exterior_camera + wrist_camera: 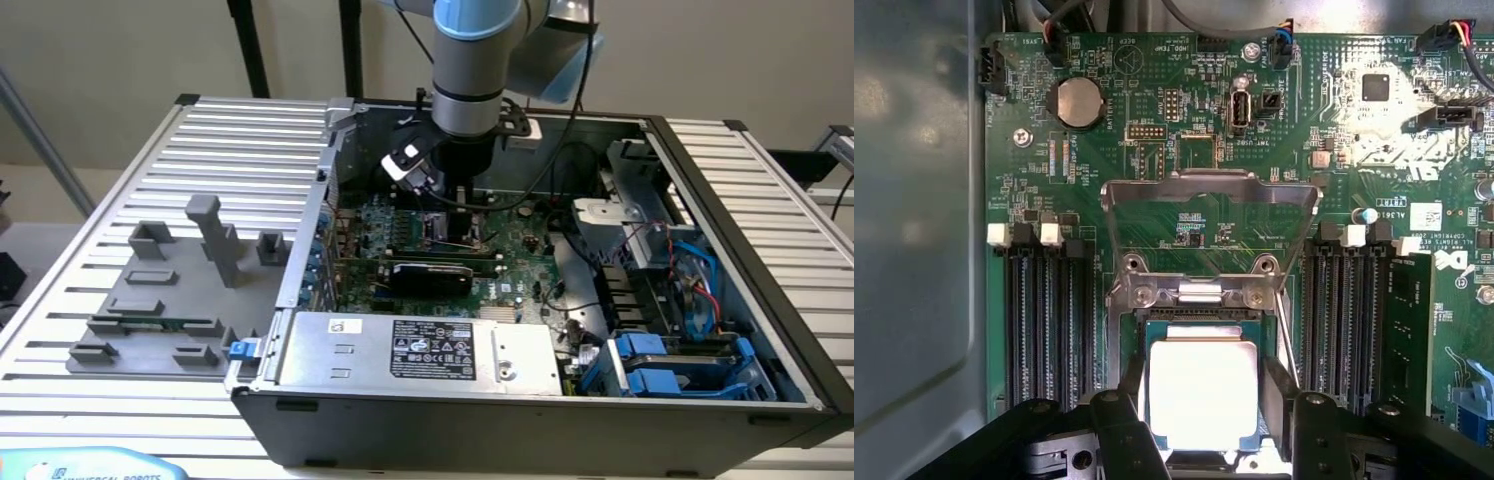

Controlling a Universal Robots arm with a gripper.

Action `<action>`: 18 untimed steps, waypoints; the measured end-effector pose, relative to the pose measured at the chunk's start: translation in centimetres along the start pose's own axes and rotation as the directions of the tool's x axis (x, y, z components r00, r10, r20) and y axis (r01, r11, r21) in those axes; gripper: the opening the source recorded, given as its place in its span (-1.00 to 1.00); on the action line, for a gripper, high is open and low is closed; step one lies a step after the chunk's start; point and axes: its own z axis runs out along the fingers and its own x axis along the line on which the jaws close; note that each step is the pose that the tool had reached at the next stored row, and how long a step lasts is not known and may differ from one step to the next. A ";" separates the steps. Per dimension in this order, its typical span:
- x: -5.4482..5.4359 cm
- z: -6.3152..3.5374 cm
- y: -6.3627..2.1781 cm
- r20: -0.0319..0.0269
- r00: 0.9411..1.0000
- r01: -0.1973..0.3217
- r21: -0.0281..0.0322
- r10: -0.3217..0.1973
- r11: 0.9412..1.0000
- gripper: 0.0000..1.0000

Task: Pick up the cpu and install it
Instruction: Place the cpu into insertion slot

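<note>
Beneath the open computer case [534, 430] lies a slatted metal table [240, 140], and the case rests flat on it with its side panel off. Over the case's far half stands the arm [470, 70]. Its last grey section is upright and the wrist points straight down into the case. A green motherboard [1184, 150] covers the case floor under the wrist. A silver power supply [414, 350] runs along the case's near wall. Outside the case, on the exterior view's left, grey fixture blocks [147, 275] stand on the table, with a green memory stick [154, 323] lying among them.

Low inside the case, close over the board, the gripper [1204, 412] hangs vertically. Its black fingers [1116, 430] are set wide apart and closed against two opposite edges of the cpu [1202, 385]. The cpu lies level, silver top up, in the middle of the case floor at the socket. The metal load plate [1209, 187] is swung open and stands tilted up toward the case's far wall. Whether the cpu is fully seated I cannot tell.
</note>
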 end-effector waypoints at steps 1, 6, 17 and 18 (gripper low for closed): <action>0.0 0.03 0.01 0.000 1.000 -0.001 0.000 0.001 1.000 0.09; 0.0 0.10 0.01 0.000 1.000 -0.004 0.000 0.004 1.000 0.09; 0.0 0.20 -0.07 0.000 1.000 -0.005 -0.004 0.005 1.000 0.09; 0.0 0.21 -0.07 0.000 1.000 -0.005 -0.004 0.005 1.000 0.09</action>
